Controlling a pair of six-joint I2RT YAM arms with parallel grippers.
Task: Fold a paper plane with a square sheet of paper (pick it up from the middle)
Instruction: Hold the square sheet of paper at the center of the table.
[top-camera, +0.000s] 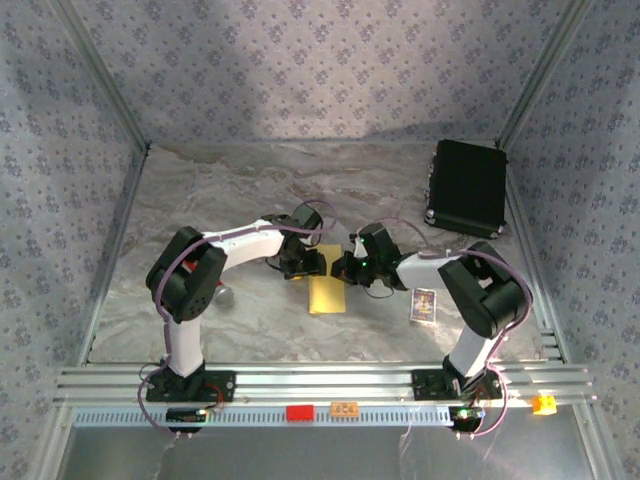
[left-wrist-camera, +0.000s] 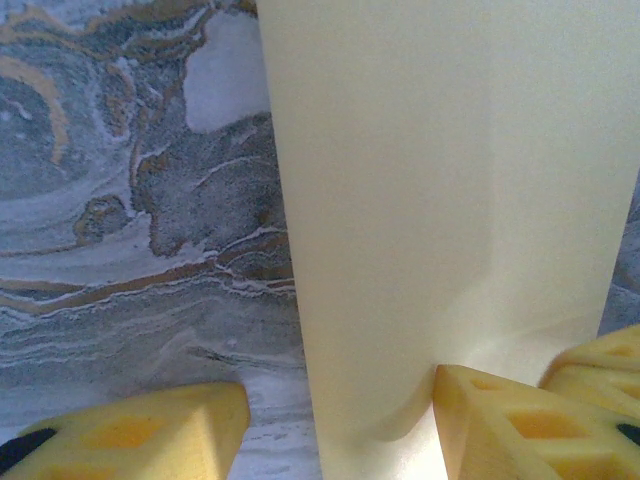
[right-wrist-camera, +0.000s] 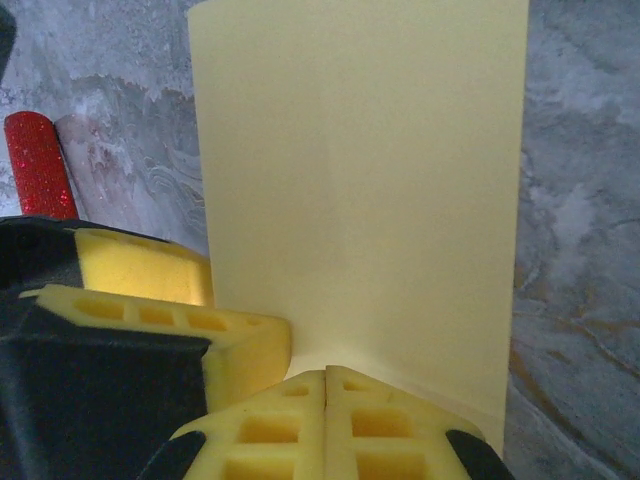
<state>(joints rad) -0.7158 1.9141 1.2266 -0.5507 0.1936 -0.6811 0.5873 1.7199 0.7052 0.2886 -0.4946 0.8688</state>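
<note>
Pincers: two, one per arm, meeting almost tip to tip over the middle of the marbled tabletop (top-camera: 250, 190).

Red handle (right-wrist-camera: 38, 165): one, glittery, lying on the tabletop off to the side of the paper. In the top view the matching spot by the left arm's elbow is too small to make out.

Left pincer (top-camera: 312, 265): pads apart. In its own wrist view (left-wrist-camera: 340, 420) one yellow foam pad sits on bare tabletop clear of the paper's edge. The other pad (left-wrist-camera: 520, 420) touches the paper on its far side, so the long left edge of the strip sits between the two.

Square sheet of paper (top-camera: 328, 292): one, pale yellow, folded into a narrow strip and lying flat at the tabletop centre. It runs from beyond the pincers toward the arm bases. Its far end shows between and past both pincer heads in the top view. A soft lengthwise crease shows up close (left-wrist-camera: 430, 200).

Right pincer (top-camera: 340, 270): pads pressed together, seam closed in its wrist view (right-wrist-camera: 327, 400). It sits partway along the strip (right-wrist-camera: 360, 180), and the paper curls up slightly against the pads. Cannot tell whether a layer is pinched between them. The left pincer's pads crowd in just beside it.

Printed card (top-camera: 426, 305): one, small, flat on the tabletop, right of the paper, near the right arm's elbow.

Black case (top-camera: 468, 187): one, rectangular, in the far right corner, well apart from the paper.
</note>
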